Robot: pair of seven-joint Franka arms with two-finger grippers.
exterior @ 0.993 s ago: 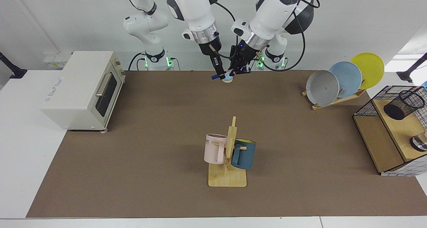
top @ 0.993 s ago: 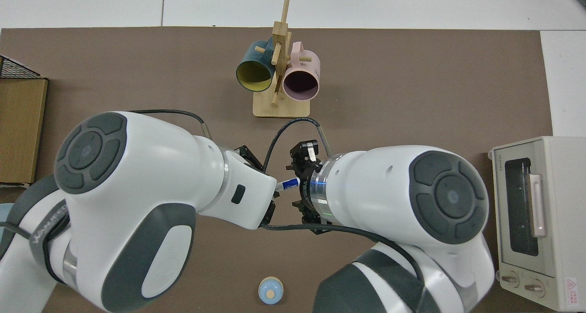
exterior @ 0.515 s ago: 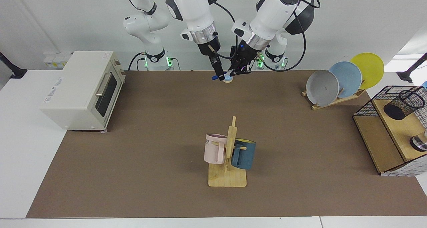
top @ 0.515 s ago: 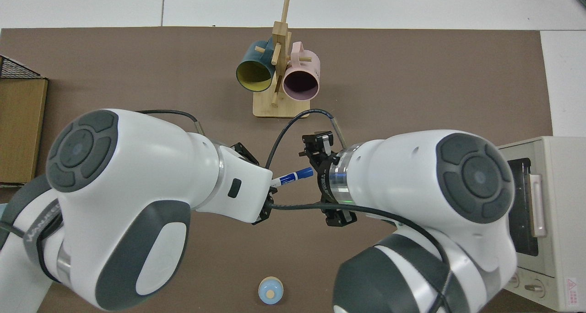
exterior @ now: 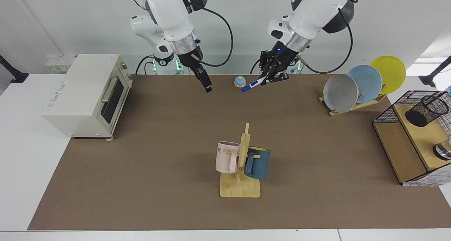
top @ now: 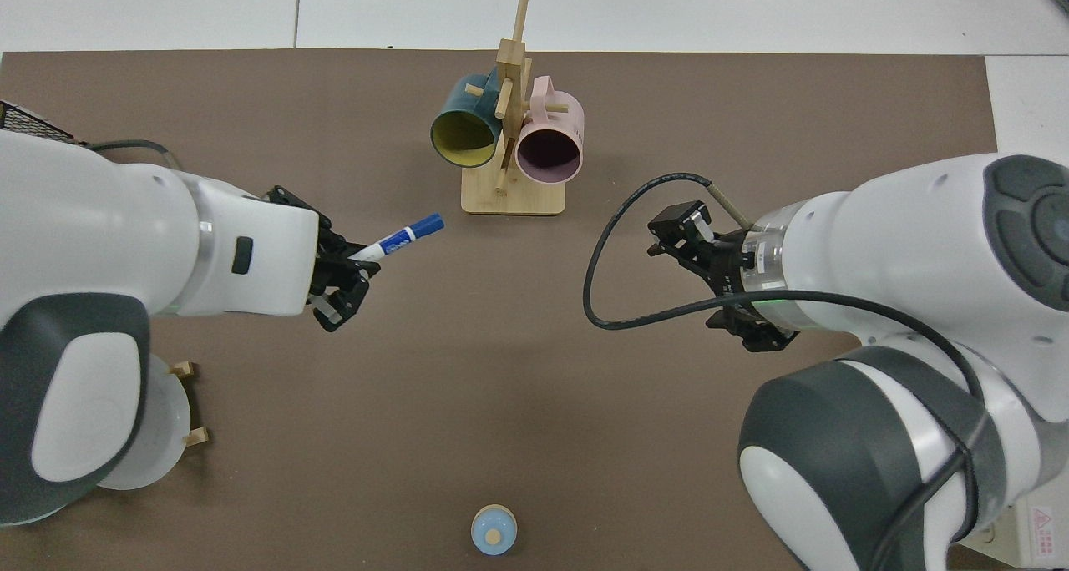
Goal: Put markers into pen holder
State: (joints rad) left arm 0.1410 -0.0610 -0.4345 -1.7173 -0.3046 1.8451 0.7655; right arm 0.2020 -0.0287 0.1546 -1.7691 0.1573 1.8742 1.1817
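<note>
The left pincer [exterior: 270, 77] pinches the marker [exterior: 252, 85] by its tail end, so most of the barrel and the blue cap stick out past the fingers, slanting down above the tabletop [exterior: 158, 135] near its robot-side edge. The pen holder [exterior: 425, 110] sits well apart, upright on a wooden shelf [exterior: 422, 138] inside a wire-grid basket frame [exterior: 391, 110] at the tabletop's end on the left arm's side.

The main risk, as I judge it, lies in that end grip: with so much length overhanging, the marker could swivel or slip between the fingers during the carry, and a swivelled tip could catch the holder's rim or the basket wires instead of dropping in. The holder's mouth opens upward, but a nudge might tip it. The plates [exterior: 366, 82] in their rack stand near a straight path to the shelf.

The right pincer [exterior: 206, 84] waits empty near the robot-side edge, toward the toaster oven [exterior: 84, 93]; its fingers are apart.

The top view leaves out the pen holder altogether, and the left arm covers most of the plates. In the facing view the shelf and a shiny round object [exterior: 443, 151] are cut by the frame edge, and the holder's contents cannot be made out.
</note>
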